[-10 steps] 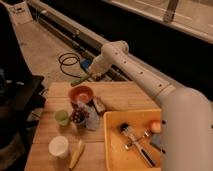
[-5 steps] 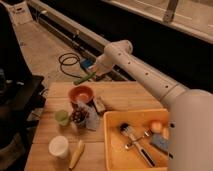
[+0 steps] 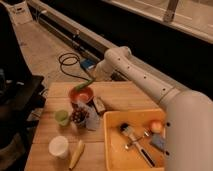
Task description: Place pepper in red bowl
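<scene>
The slim green pepper [image 3: 83,85] hangs at a slant just above the far rim of the small orange-red bowl [image 3: 81,95], which stands at the far left of the wooden table. My gripper [image 3: 93,78] is at the end of the white arm reaching in from the right. It is shut on the pepper's upper end, right behind and above the bowl. The pepper's lower tip is at the bowl's rim; I cannot tell if it touches.
A light green cup [image 3: 62,117] and a dark bunch next to a small packet [image 3: 90,118] sit in front of the bowl. A white cup [image 3: 58,146] and a pale yellow piece [image 3: 76,154] lie near the front. A big yellow tub [image 3: 113,150] with utensils fills the right. A cable [image 3: 67,62] lies on the floor behind.
My gripper has moved slightly right and then lower, bringing the pepper down to the far rim of the red bowl.
</scene>
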### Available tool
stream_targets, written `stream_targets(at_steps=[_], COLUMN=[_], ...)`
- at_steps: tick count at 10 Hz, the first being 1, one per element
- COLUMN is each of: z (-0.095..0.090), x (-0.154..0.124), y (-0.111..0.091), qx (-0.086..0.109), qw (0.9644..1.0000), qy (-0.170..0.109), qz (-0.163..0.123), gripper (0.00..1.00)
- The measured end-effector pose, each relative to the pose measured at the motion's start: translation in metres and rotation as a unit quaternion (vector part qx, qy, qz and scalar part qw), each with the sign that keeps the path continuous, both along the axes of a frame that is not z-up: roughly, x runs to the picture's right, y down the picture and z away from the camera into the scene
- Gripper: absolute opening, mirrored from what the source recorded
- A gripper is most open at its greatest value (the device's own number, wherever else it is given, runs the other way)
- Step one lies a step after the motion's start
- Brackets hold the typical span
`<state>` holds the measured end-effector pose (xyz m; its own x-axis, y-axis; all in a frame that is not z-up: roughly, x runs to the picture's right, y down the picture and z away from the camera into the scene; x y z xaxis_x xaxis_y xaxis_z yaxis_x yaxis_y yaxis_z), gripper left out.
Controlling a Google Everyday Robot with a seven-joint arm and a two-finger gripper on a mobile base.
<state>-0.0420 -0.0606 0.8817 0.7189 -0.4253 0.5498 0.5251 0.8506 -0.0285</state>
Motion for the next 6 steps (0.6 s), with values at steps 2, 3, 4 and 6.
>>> stream_targets(at_steps=[2,3,4,6], z=[0.012,0.018,0.024,0.029], x=[-0.005,-0.008,-0.01,-0.013], y=[0.012,0.02,0.026,0.033], qx=[-0.017,-0.028,-0.039,-0.052], qw=[0.9998,0.9996,0.9991,0.9986], qy=[-0.006,-0.009,-0.012,-0.015], qz=[0.001,0.0,0.001,0.002], gripper=[0.0,0.04,0.15,0.35])
